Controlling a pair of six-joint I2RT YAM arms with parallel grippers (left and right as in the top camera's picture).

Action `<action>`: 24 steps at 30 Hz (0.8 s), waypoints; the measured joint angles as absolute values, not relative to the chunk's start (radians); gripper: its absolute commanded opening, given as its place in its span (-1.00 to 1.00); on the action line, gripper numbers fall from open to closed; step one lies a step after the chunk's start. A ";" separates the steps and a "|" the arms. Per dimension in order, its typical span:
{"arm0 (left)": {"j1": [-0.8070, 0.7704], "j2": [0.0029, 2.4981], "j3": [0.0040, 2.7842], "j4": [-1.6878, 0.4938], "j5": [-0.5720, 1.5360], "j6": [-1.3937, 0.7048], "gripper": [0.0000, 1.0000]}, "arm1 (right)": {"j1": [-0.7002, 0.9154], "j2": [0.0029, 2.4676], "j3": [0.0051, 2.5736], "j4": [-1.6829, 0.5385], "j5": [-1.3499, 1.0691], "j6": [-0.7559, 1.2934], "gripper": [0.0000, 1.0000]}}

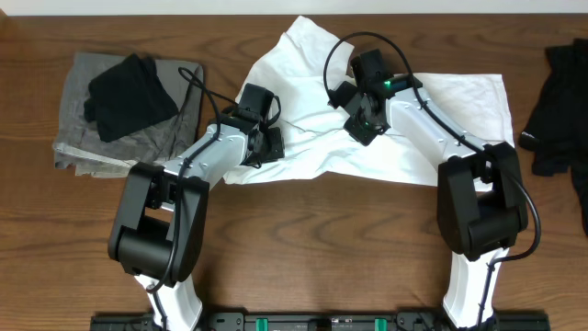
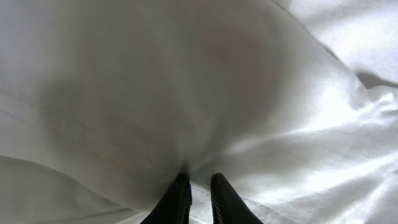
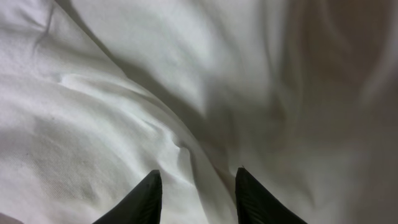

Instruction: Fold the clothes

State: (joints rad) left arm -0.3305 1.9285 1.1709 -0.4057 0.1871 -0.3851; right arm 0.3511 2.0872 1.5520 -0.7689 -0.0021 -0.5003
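Wrist views: only fingertips and white cloth close up. Overhead alone: both arms, whole T-shirt (image 1: 459,101) crumpled under both grippers, grey garment (image 1: 83,138) with black cloth (image 1: 129,97) on top well out beyond left gripper (image 2: 200,198), another black garment (image 1: 560,101) far past right gripper (image 3: 198,186). Left gripper: nearly pressed together, over T-shirt, pinching nothing. Right gripper: spread, over creased T-shirt, gripping nothing. Below: brown wooden table (image 1: 322,239), pale strip (image 1: 184,7) along far edge.
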 measured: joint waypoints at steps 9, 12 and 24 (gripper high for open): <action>-0.331 1.929 1.171 -0.406 0.187 -0.385 -0.69 | 0.340 2.088 1.549 -0.735 0.009 -0.519 -0.24; -0.331 1.929 1.171 -0.406 0.187 -0.385 -0.69 | 0.321 2.088 1.549 -0.734 0.016 -0.523 -0.28; -0.331 1.929 1.171 -0.405 0.187 -0.385 -0.68 | 0.287 2.088 1.549 -0.730 0.017 -0.517 -0.29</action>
